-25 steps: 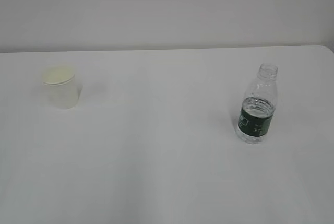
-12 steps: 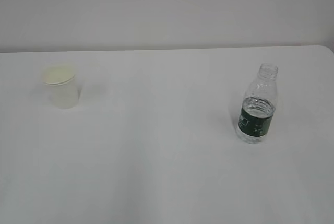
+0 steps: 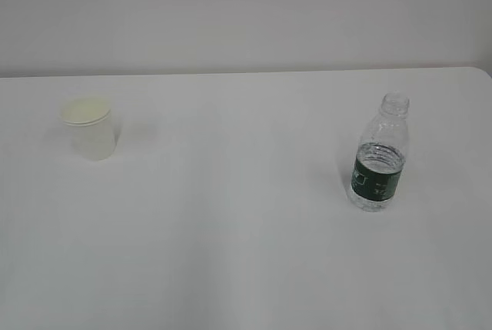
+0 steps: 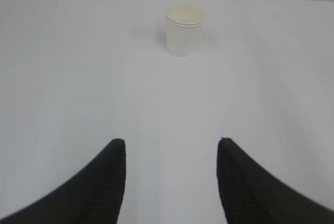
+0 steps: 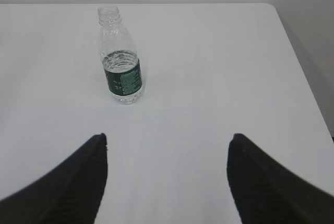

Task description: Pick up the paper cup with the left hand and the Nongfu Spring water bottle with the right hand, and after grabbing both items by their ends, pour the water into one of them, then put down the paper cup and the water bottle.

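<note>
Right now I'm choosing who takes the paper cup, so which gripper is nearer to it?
Left. The left gripper faces the paper cup across bare table, jaws open. The right gripper faces the bottle instead; no cup in its view.

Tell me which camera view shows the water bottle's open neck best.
The right wrist view: the Nongfu Spring water bottle stands upright, closer and sharper, with its capless neck clear against the white table. The exterior view shows it smaller and hazier. The left wrist view does not show it.
</note>
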Motion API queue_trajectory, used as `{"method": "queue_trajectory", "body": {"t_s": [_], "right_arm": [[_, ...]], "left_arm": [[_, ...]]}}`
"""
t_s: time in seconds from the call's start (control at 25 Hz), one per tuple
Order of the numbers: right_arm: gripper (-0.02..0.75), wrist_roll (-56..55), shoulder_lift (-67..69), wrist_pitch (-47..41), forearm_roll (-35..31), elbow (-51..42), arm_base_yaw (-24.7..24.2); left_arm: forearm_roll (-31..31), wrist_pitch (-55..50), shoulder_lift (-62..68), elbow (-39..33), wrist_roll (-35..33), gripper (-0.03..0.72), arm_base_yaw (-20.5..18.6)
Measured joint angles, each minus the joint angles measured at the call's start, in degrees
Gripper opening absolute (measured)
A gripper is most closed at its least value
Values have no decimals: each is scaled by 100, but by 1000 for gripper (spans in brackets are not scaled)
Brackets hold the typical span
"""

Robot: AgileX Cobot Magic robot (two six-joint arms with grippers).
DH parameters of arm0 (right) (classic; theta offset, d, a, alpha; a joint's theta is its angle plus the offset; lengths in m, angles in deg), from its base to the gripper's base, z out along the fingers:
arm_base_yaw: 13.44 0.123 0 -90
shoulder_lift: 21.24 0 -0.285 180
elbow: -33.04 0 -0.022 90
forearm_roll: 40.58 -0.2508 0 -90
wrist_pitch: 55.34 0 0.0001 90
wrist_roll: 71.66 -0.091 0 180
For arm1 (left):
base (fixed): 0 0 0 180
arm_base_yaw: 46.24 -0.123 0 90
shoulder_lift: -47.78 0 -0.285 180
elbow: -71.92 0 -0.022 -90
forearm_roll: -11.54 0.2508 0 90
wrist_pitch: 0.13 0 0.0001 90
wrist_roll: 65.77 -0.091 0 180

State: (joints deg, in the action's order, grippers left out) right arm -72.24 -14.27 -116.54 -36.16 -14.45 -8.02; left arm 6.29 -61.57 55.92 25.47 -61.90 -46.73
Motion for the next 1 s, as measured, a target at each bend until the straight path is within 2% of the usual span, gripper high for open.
{"method": "queue_trajectory", "body": {"t_s": [0.72, 1.0], "right_arm": [[536, 99, 1472, 1401, -5, 10, 0], [536, 99, 2027, 1956, -5, 10, 0]], "left_arm": [[-113, 1482, 1437, 26, -88, 398, 0], [80, 2358, 2021, 26, -144, 398, 0]]}}
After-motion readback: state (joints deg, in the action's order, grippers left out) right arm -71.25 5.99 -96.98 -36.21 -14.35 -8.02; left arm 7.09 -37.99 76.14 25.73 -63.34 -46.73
